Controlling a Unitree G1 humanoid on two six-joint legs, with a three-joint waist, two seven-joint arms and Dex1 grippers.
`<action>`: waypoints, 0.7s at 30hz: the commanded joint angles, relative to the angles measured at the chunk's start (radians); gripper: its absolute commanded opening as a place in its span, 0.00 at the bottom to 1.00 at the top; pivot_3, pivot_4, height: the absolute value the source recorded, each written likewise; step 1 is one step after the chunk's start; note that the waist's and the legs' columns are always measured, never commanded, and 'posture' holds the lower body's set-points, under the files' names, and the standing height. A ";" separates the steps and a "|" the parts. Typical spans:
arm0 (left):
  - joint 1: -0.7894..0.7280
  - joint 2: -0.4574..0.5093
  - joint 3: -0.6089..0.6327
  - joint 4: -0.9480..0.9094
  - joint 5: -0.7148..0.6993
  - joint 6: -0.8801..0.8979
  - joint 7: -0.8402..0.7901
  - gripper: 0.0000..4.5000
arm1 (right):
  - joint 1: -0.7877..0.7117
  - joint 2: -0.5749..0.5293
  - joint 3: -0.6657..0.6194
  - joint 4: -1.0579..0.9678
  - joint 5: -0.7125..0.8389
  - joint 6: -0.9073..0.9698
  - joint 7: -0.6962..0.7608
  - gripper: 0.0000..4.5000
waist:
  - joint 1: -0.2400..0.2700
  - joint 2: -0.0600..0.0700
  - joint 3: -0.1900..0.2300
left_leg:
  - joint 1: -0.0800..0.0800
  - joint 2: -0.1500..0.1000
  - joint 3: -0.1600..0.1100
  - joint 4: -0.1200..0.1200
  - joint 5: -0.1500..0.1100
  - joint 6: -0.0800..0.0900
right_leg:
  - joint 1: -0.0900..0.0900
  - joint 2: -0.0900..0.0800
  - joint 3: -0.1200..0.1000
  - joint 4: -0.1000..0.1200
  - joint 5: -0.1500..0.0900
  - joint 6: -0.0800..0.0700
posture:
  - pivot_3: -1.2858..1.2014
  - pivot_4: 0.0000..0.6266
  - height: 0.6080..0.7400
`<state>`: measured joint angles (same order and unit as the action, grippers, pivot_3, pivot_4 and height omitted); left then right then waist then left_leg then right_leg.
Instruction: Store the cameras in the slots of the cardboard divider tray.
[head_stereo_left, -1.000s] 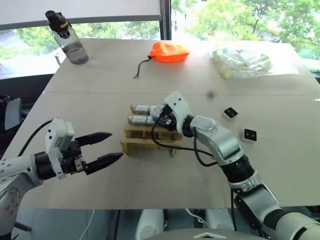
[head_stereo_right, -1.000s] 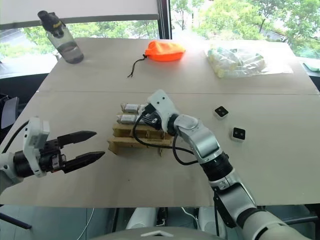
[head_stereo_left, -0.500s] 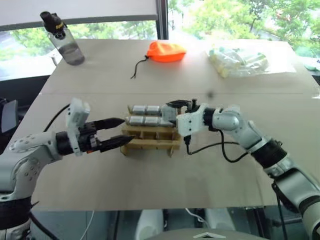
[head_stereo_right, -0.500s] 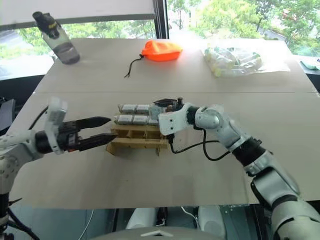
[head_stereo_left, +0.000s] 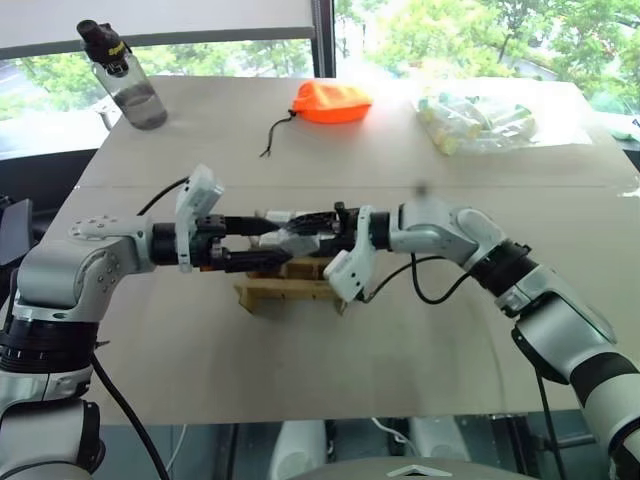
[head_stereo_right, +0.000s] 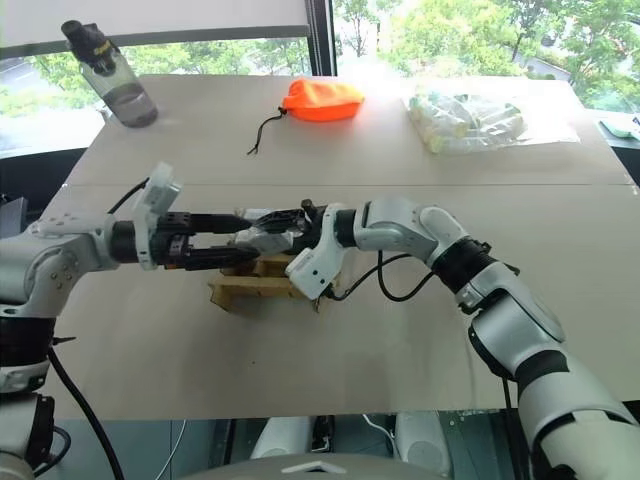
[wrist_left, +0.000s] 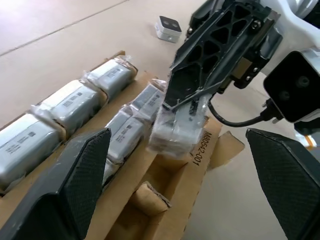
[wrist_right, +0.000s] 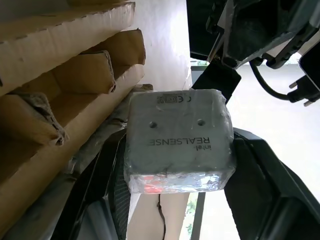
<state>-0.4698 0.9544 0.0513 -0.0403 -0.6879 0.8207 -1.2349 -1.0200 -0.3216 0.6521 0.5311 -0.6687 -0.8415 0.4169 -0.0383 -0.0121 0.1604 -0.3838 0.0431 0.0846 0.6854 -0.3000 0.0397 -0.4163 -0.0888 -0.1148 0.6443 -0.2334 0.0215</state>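
Tabletop seen from above, two robot arms meeting over a small tray.

At left, the left gripper (head_stereo_left: 276, 243), black fingers spread wide, holding nothing, aimed across at the other arm.

Directly ahead of those open jaws and between their lines, a small silver-grey boxy camera in clear plastic wrap (wrist_left: 176, 131), not touched by them. Printed back face legible in the right wrist view, lens side turned away.

Below both sets of jaws, the tan-brown slotted cardboard divider tray (head_stereo_left: 292, 296), flat on the pale wooden table (head_stereo_left: 300, 380). Far rows, beyond the left jaws, already packed with wrapped silver-grey cameras (wrist_left: 75, 102) lying side by side, perhaps six, though the exact count is hard to make out. Near rows, closest under the left jaws, open and empty, folded cardboard dividers showing.

At centre right, the right gripper (head_stereo_left: 312, 232), reaching in from the right, jaws half closed and clamped on the wrapped camera, holding it just above the tray's filled rows near an empty slot.

Past the right jaws, on bare table well apart from the tray, one loose white camera with a black square lens face (wrist_left: 167, 27).

Judged progress: roughly half the tray loaded; held camera yet to be seated; at least one loose camera left to collect, empty slots remaining.
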 joint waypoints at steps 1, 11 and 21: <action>-0.021 0.014 -0.006 0.002 0.015 -0.015 -0.032 1.00 | -0.040 0.014 -0.031 -0.002 0.001 -0.006 -0.027 0.44 | 0.000 0.000 0.000 | 0.000 0.000 0.000 0.000 0.000 0.000 | 0.000 0.000 0.000 0.000 0.000 0.000 | 0.52 0.24 0.89; -0.033 -0.019 -0.022 0.014 0.069 -0.090 -0.059 0.16 | -0.045 0.026 -0.020 0.025 0.002 -0.030 -0.016 0.44 | 0.000 0.000 0.000 | 0.000 0.000 0.000 0.000 0.000 0.000 | 0.000 0.000 0.000 0.000 0.000 0.000 | 0.52 0.24 0.89; -0.078 -0.066 -0.031 0.047 0.122 -0.146 -0.069 0.16 | -0.022 0.042 -0.012 0.011 0.040 -0.023 0.033 0.44 | 0.000 0.000 0.000 | 0.000 0.000 0.000 0.000 0.000 0.000 | 0.000 0.000 0.000 0.001 0.000 0.000 | 0.52 0.24 0.89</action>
<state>-0.5071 0.9044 0.0099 0.0261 -0.5495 0.7060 -1.2941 -1.0437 -0.3080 0.6467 0.5716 -0.6572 -0.8595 0.4440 -0.0382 -0.0118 0.1606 -0.3838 0.0431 0.0847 0.6857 -0.2999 0.0397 -0.4164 -0.0887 -0.1147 0.6452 -0.2334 0.0215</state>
